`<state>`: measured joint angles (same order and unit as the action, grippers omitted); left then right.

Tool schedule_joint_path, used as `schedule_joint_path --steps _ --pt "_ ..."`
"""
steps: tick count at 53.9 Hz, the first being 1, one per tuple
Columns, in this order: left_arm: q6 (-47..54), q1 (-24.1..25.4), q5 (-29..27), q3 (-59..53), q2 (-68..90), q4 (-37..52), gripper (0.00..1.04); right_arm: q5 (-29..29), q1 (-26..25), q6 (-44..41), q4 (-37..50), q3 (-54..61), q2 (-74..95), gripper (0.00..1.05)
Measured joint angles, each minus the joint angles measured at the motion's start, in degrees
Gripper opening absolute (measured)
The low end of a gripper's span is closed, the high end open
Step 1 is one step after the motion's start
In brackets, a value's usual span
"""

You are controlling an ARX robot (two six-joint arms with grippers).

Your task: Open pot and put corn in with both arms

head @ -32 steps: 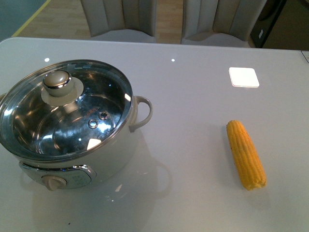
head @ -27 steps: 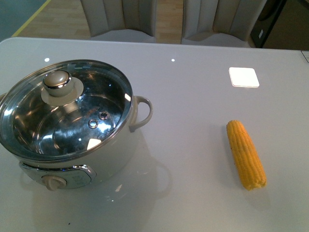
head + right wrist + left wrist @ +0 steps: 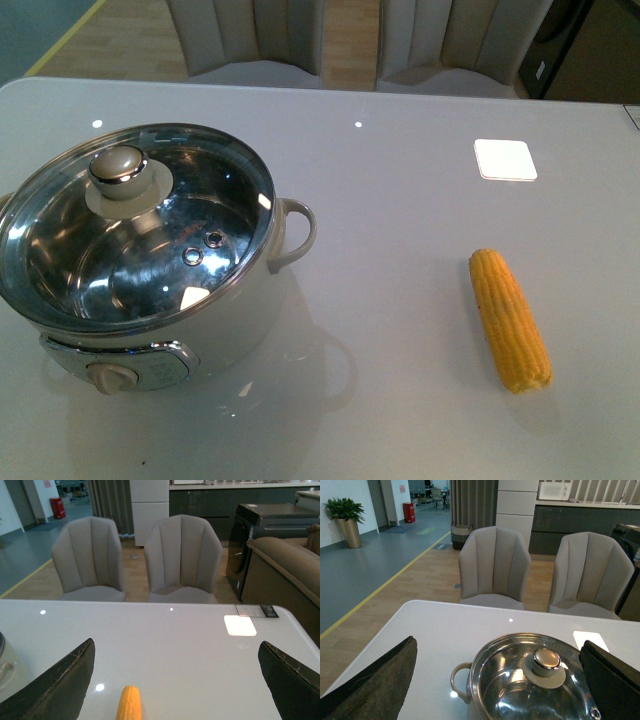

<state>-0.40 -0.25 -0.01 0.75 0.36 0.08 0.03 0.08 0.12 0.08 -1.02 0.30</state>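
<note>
Your left claw [image 3: 498, 642] is spread wide and empty, the lidded pot [image 3: 485, 652] directly before it. Your right claw [image 3: 176, 644] is spread just as wide, also empty, with the corn [image 3: 129, 705] lying ahead. Only the wrist views show the claws; the front view shows neither arm. It shows one pot at the table's [image 3: 400, 180] left and one corn cob well apart at the right, with bare surface between. Two chairs [image 3: 87, 555] stand beyond the far edge.
</note>
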Motion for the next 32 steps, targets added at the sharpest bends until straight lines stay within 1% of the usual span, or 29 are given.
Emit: schedule_joint_path --steps 8,9,10,12,14,15,17,24,27,30,32 --pt "0.00 0.00 0.00 0.00 0.00 0.00 0.98 0.00 0.00 0.00 0.00 0.00 0.00 0.96" --pt "-1.07 -0.28 -1.25 0.70 1.01 -2.23 0.98 0.00 0.00 0.00 0.00 -0.02 0.00 0.96" --pt "-2.64 -0.90 -2.91 2.99 3.52 -8.35 0.98 -0.02 0.00 -0.02 0.00 0.00 0.00 0.96" --pt "-6.27 -1.38 -5.11 7.02 9.73 -17.55 0.98 0.00 0.00 0.00 0.00 -0.02 0.00 0.96" --pt "-8.22 -1.57 -5.20 8.57 13.38 -23.28 0.98 -0.02 0.00 -0.02 0.00 -0.02 -0.02 0.96" --pt "-8.76 -1.60 -5.20 8.59 14.16 -24.15 0.98 -0.02 0.00 0.00 0.00 0.00 -0.02 0.96" --pt "-9.44 -1.60 -5.11 8.61 15.78 -23.93 0.98 -0.02 0.00 0.00 0.00 0.00 -0.02 0.96" --pt "-8.76 -1.25 -4.37 9.07 22.08 -17.86 0.98 0.00 0.00 0.00 0.00 0.00 -0.02 0.96" --pt "-7.78 -0.90 -3.41 9.79 25.86 -14.47 0.98 -0.02 0.00 0.00 0.00 -0.02 -0.02 0.96" --pt "-5.92 -0.48 -2.01 11.74 33.11 -8.07 0.98 -0.02 0.00 0.00 0.00 0.00 -0.02 0.96" --pt "-5.20 -0.48 -1.75 12.70 36.11 -5.35 0.98 -0.02 0.00 0.00 0.00 0.00 -0.02 0.96"
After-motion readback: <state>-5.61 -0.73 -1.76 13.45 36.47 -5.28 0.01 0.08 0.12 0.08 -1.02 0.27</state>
